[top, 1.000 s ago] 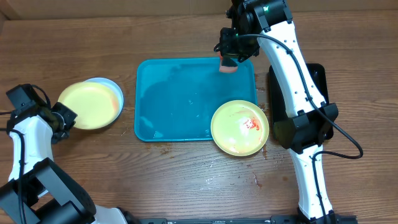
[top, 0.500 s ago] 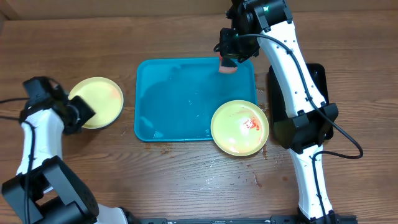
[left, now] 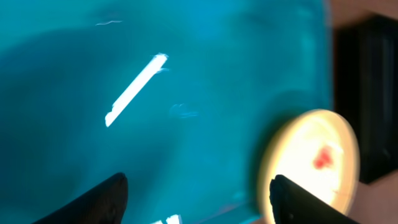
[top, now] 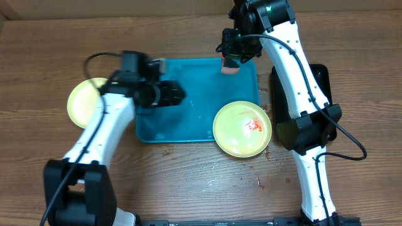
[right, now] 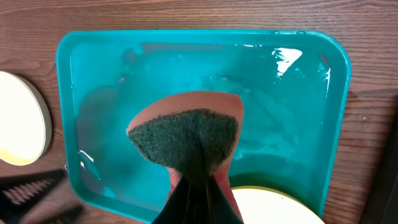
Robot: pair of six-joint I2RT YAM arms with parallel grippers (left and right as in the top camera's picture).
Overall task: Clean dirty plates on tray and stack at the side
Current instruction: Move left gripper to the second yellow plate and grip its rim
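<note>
Nearest the robot bases, a pale yellow round plastic plate with a greenish rim lies flat across the near right corner of the large turquoise-blue rectangular plastic tray. Its near edge overhangs the brown wooden table, and a red sauce smear sits right of its centre. Farther in, the left gripper is positioned over the left half of the tray, and its arm appears blurred in the overhead view. In the left wrist view the two dark fingers are spread wide with only wet tray surface between them. The smeared plate lies ahead and to one side of them, apart from both. Left of the tray, off it and on the table, rests a second pale yellow plate, partly hidden by the left arm; whether another plate lies beneath it cannot be determined. A narrow black tray lies on the table just right of the turquoise tray, partly under the right arm. Farthest away, the right gripper hangs over the far right corner of the tray. Its jaws are pressed onto an orange sponge with a dark green scouring face, which is folded between them. The smeared plate lies nearer than the sponge and well apart from it.
</note>
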